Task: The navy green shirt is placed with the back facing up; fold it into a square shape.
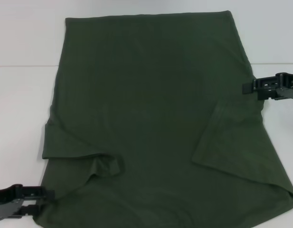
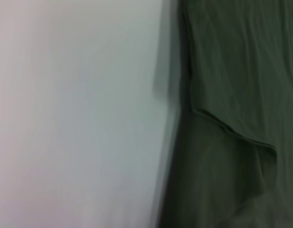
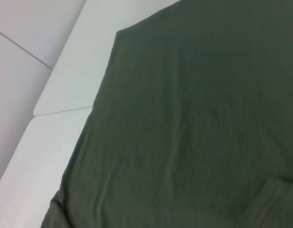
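A white table [image 1: 23, 95] fills the head view, with a thin seam running across it in the upper part of the frame. The navy green shirt [image 1: 151, 118] covers most of the centre, plain side up, both sleeves folded inward over the body. The right gripper [image 1: 246, 88] sits at the shirt's edge, middle right of the frame; the left gripper [image 1: 49, 195] is at the lower left corner beside the shoulder. Whether either is clamped on cloth, I cannot tell.
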### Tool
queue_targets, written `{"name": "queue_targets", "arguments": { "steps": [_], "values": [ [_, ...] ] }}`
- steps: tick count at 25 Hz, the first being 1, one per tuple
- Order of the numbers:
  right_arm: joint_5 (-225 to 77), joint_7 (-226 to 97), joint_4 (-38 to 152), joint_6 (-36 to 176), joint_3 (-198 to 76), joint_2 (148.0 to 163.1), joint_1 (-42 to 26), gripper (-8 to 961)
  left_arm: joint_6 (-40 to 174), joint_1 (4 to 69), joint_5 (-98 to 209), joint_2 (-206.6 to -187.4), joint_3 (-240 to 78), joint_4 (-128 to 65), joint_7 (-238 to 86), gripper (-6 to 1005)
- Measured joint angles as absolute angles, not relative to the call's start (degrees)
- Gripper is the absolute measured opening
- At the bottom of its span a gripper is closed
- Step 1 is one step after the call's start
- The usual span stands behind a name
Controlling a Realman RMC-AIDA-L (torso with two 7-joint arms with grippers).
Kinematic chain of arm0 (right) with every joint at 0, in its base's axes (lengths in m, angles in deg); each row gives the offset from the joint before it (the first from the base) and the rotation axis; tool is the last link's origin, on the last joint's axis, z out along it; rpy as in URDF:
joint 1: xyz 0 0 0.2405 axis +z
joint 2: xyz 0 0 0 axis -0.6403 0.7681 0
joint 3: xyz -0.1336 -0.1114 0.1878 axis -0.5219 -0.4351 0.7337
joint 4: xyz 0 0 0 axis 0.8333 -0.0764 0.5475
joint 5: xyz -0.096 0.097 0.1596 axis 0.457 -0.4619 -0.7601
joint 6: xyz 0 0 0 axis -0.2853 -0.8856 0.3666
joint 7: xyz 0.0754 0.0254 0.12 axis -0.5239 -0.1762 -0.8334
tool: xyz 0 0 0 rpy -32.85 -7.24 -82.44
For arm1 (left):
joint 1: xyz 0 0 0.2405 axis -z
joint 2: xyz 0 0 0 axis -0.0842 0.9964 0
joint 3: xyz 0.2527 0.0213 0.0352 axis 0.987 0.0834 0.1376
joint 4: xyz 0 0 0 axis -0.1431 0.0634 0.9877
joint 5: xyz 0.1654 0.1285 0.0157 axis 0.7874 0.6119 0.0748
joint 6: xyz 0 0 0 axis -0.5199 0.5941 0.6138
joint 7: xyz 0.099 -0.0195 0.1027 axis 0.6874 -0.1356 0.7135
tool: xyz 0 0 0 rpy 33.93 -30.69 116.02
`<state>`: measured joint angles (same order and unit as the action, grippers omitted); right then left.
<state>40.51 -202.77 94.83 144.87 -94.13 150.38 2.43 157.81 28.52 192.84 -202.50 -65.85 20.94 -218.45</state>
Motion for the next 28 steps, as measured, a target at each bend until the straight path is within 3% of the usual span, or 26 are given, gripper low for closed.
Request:
{"name": "queue_targets", "arguments": {
  "steps": [22, 28],
  "values": [
    [40.01, -202.51, 94.96, 144.94, -93.59, 150.20, 1.70, 767, 154.89, 32.90, 190.85, -203.12, -63.00, 17.09, -217.73, 717],
    [39.98, -202.42, 95.04, 145.11, -93.00, 150.07, 1.63, 766, 154.69, 32.72, 191.17, -203.12, -62.77, 17.36, -217.89, 614]
  ]
}}
